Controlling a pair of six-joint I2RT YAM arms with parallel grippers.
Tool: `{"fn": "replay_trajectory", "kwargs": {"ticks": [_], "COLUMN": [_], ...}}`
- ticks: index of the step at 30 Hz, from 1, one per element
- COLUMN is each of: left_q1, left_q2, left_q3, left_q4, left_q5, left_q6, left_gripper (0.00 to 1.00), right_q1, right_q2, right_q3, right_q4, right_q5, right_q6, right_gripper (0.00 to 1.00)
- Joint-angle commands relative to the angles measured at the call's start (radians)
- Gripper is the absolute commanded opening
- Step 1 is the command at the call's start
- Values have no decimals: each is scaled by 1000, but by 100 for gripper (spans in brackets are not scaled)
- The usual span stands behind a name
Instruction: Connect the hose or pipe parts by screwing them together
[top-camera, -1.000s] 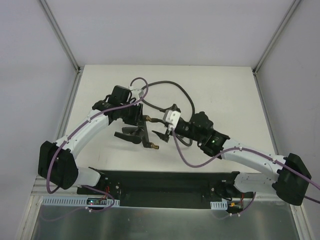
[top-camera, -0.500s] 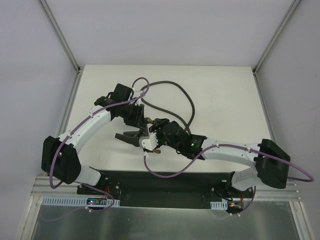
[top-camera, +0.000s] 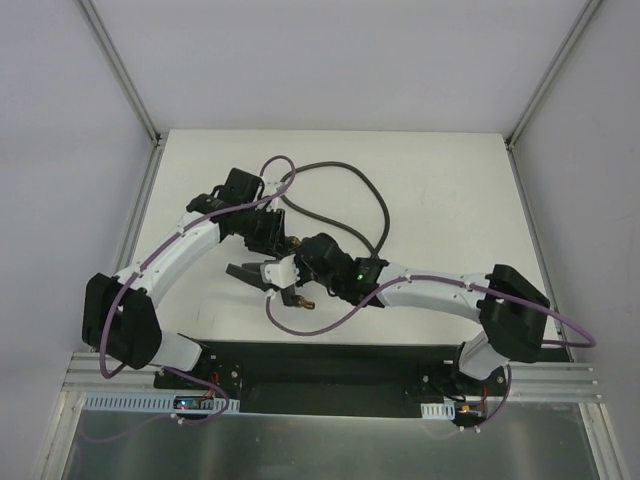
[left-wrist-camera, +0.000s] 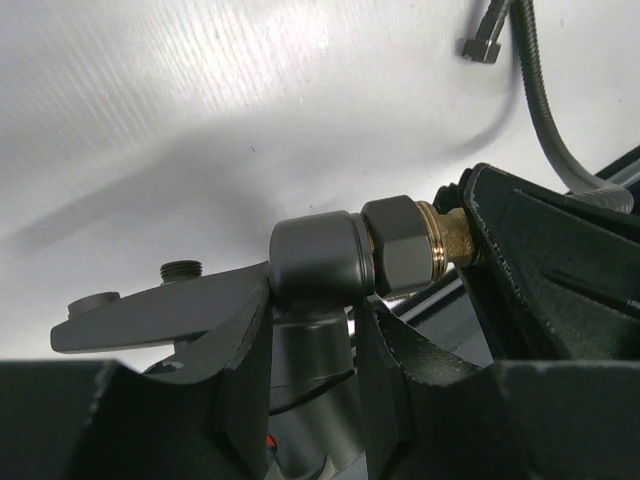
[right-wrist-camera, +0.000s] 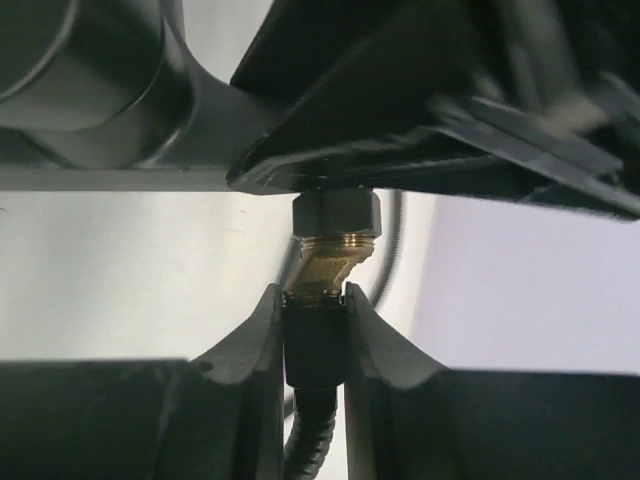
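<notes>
Left fingers (left-wrist-camera: 235, 345) grip the T-fitting (left-wrist-camera: 320, 262); right fingers (right-wrist-camera: 250, 340) clamp the hose connector (right-wrist-camera: 315, 350), centre frame, brass against the fitting's nut; joint apparently started, tightening not yet done; other hose end (left-wrist-camera: 482, 47) unattached, upper right.

Top view's bright and even, light coming from above, just soft shadows under the white robot arms (top-camera: 180, 250) on the matte white table (top-camera: 440, 180). Left wrist cam: soft sheen on the dark-grey T-shaped fitting with brass thread (left-wrist-camera: 320, 265), blurry dark foreground. Right wrist cam is backlit, the corrugated dark-grey flexible hose (right-wrist-camera: 308, 445) near-silhouetted, top right corner smeared.
</notes>
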Motion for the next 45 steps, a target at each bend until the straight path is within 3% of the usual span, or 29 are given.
{"fn": "replay_trajectory", "kwargs": {"ticks": [1, 6, 7, 9, 10, 22, 24, 28, 29, 35, 45], "left_q1": [-7, -9, -9, -9, -9, -7, -7, -7, -7, -7, -12], "left_q2": [-159, -201, -225, -261, -288, -285, -291, -324, -327, -330, -229], "left_q3": [-21, -102, -121, -186, -203, -237, -237, -277, -295, -345, -357], "left_q4": [245, 400, 431, 497, 541, 561, 525, 500, 500, 512, 574], "left_q5": [108, 79, 68, 56, 45, 11, -19, -50, -47, -1, 60], "left_q6": [-53, 5, 11, 10, 8, -27, -38, -73, -81, -127, -156], "left_gripper": [0, 0, 0, 0, 0, 0, 8, 44, 46, 52, 55], "right_q1": [-92, -272, -330, -407, -428, -508, -524, -530, -528, -531, -531], "right_q2": [-10, -36, -38, -36, -26, -27, -29, -42, -42, -61, -79], "right_q3": [146, 160, 150, 113, 72, -19, -39, -82, -94, -174, -219], "right_q4": [-180, -126, -30, 121, 299, 488, 491, 542, 559, 669, 694], "right_q5": [-305, -827, -992, -1122, -1206, -1216, -1204, -1146, -1133, -1004, -898], "right_q6": [476, 877, 1023, 1213, 1403, 1608, 1632, 1680, 1700, 1807, 1849], "right_gripper": [1, 1, 1, 1, 0, 1, 1, 1, 1, 1, 1]}}
